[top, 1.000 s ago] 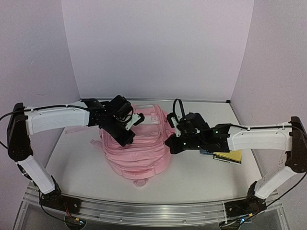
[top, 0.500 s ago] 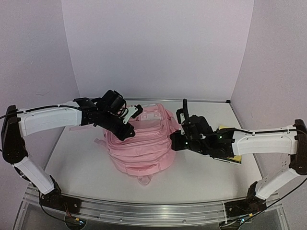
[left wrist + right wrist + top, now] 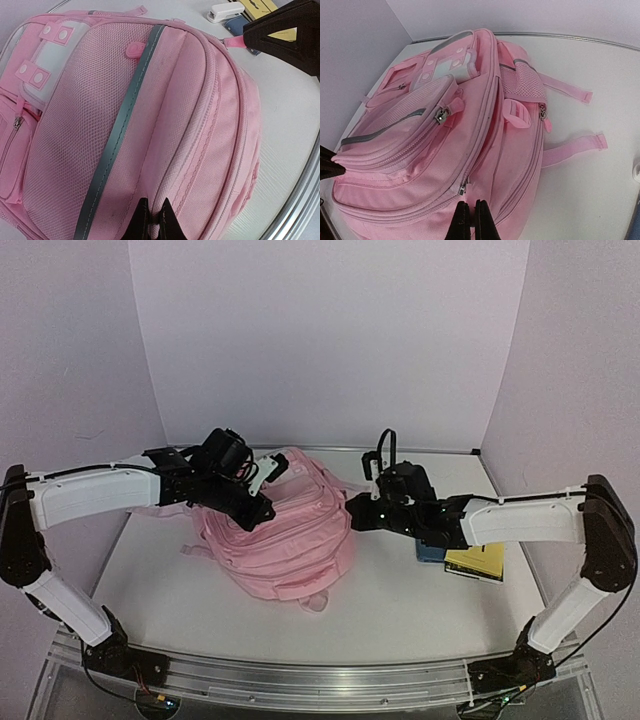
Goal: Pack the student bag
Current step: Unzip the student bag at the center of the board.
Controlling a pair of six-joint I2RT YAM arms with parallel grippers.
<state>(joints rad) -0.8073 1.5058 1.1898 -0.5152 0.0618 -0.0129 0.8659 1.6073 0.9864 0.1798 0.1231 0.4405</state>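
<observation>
The student bag (image 3: 280,540) is a large pink backpack lying at the middle of the table, front pockets up. My left gripper (image 3: 262,510) is shut, pinching a fold of pink fabric beside a zip seam on the bag's left upper side; in the left wrist view (image 3: 151,220) the fold sits between the tips. My right gripper (image 3: 352,516) is at the bag's right edge, shut on a pink zip pull (image 3: 474,197) next to a metal slider (image 3: 462,190). The bag fills the left and middle of the right wrist view (image 3: 450,140). The zip at my right gripper looks partly open.
A yellow book (image 3: 478,564) and a blue item (image 3: 430,553) lie on the table right of the bag, under my right arm. A white stapler (image 3: 225,11) lies beside them. Two pink straps (image 3: 570,147) trail off the bag's right side. Walls close the back and sides.
The bag has shifted left and turned. My left gripper moved left and back with the fabric. My right gripper moved back along the bag's right edge.
</observation>
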